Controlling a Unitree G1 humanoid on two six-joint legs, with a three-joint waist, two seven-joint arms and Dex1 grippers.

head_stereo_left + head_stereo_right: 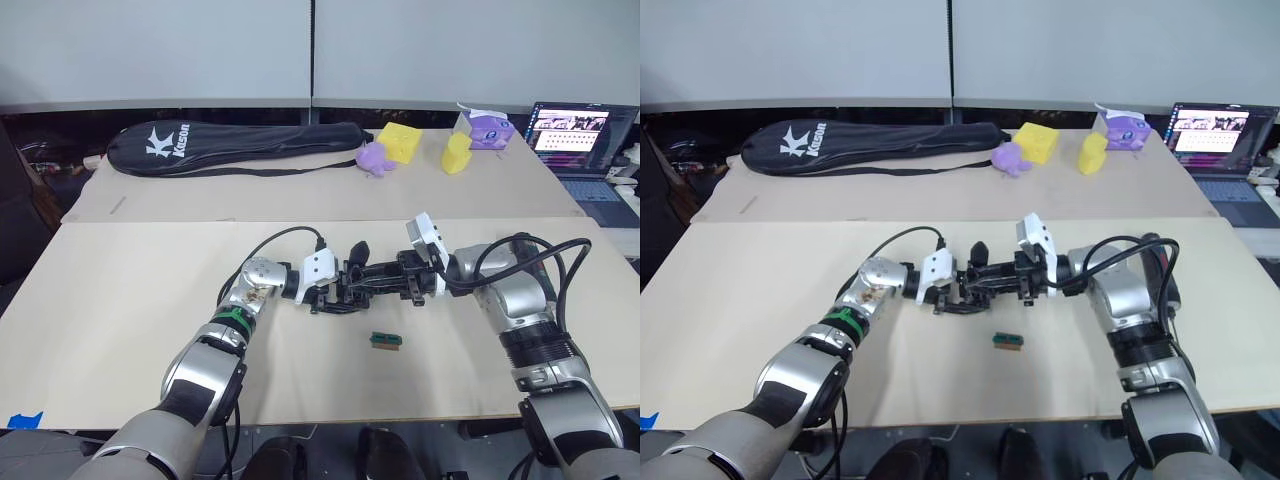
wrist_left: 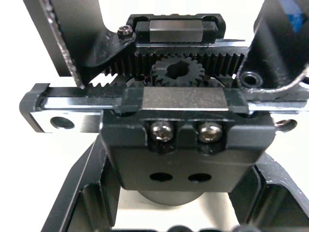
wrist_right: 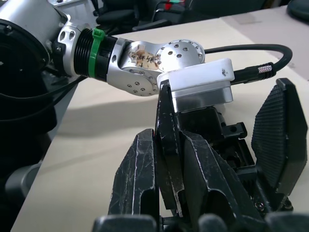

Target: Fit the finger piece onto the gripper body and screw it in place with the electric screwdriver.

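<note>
While the desk [image 1: 120, 300] lies mostly bare, both arms meet at the centre of the frame, where the left end effector [image 1: 335, 285] is clamped on the gripper body [image 2: 186, 154]. The right end effector [image 1: 395, 277] presses in from the other side, and it grips a black part between its fingers. The finger piece [image 1: 358, 249] pokes up between them; my guess is a skewed push could jam its rack, and the small green block [image 1: 384, 340] lies nearby.
</note>
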